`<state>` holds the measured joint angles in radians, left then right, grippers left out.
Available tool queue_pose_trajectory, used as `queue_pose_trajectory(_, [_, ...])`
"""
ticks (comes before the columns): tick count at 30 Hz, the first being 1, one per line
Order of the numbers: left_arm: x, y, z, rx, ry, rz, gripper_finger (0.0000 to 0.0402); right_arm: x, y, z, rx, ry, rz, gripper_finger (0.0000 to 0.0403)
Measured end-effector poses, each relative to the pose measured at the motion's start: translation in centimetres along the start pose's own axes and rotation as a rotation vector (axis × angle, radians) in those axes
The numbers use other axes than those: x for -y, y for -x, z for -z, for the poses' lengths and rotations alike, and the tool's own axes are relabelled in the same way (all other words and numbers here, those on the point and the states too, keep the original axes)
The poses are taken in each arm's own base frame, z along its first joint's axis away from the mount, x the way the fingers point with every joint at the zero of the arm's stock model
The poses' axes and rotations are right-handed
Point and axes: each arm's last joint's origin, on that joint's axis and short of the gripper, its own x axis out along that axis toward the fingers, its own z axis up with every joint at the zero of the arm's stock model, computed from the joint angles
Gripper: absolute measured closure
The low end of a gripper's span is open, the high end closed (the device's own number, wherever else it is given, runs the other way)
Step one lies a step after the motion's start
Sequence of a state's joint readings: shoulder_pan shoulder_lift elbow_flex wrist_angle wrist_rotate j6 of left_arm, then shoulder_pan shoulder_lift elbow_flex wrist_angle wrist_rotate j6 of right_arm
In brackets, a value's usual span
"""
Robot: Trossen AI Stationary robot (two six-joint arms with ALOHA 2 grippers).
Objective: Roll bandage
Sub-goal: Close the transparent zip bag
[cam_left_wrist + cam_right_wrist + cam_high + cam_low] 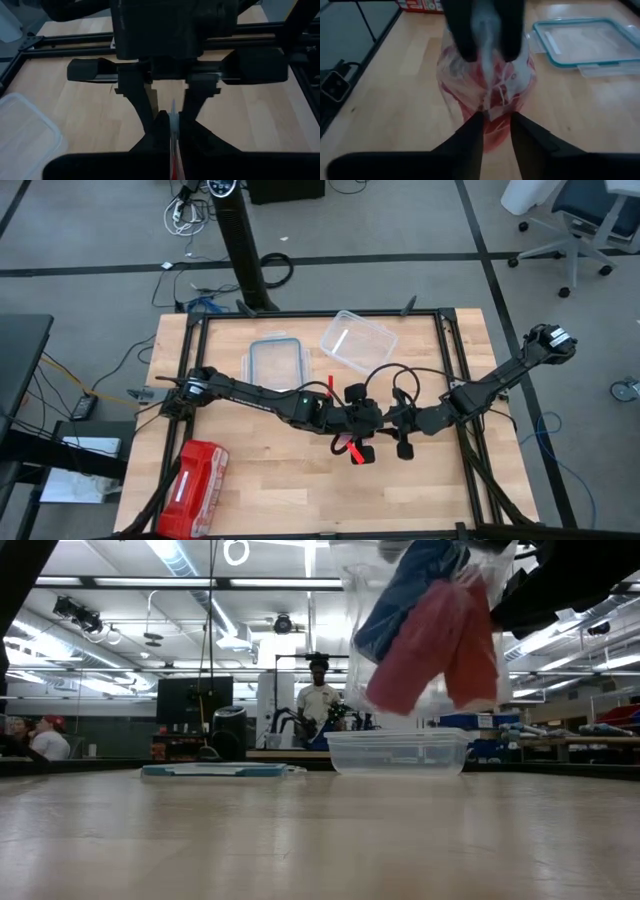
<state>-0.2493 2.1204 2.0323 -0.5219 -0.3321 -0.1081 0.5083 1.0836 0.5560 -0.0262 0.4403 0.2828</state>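
Bandage (pixel 405 595), blue, bagged beside pink rolls (pixel 440 645), both end effectors pinching bag (pixel 485 80).

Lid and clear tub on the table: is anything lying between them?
Nothing, only a narrow strip of bare wooden table. The lid and tub lie apart, as the overhead view shows.

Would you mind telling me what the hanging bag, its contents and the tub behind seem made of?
The bag looks like thin clear plastic film, glossy and crinkled. The blue bandage and red-pink rolls inside look like soft matte fabric. The tub appears to be rigid translucent plastic.
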Motion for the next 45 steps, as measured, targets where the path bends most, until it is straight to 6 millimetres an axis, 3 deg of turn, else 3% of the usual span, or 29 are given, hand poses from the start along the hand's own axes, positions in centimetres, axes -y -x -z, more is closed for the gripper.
queue_pose_trajectory(6, [0.0,0.0,-0.1,0.008,-0.027,-0.003,0.0386,-0.1,0.1,0.2,0.001,0.054,-0.011,0.0393])
queue_pose_trajectory(19, [-0.2,0.0,0.0,0.000,-0.032,-0.018,0.0386,0.4,3.1,0.2,-0.044,-0.025,-0.079,0.0401])
queue_pose_trajectory(28, [-0.2,0.0,-0.2,0.016,-0.026,-0.017,0.0386,1.1,4.0,1.2,-0.164,-0.124,-0.054,0.0327])
queue_pose_trajectory(34, [-0.2,0.0,-0.3,0.031,-0.021,-0.016,0.0386,0.5,4.5,-1.4,0.006,-0.095,-0.052,0.0277])
queue_pose_trajectory(45, [-0.2,0.0,-0.6,0.054,-0.013,-0.014,0.0386,-0.2,4.1,-2.1,0.112,-0.038,0.011,0.0237])
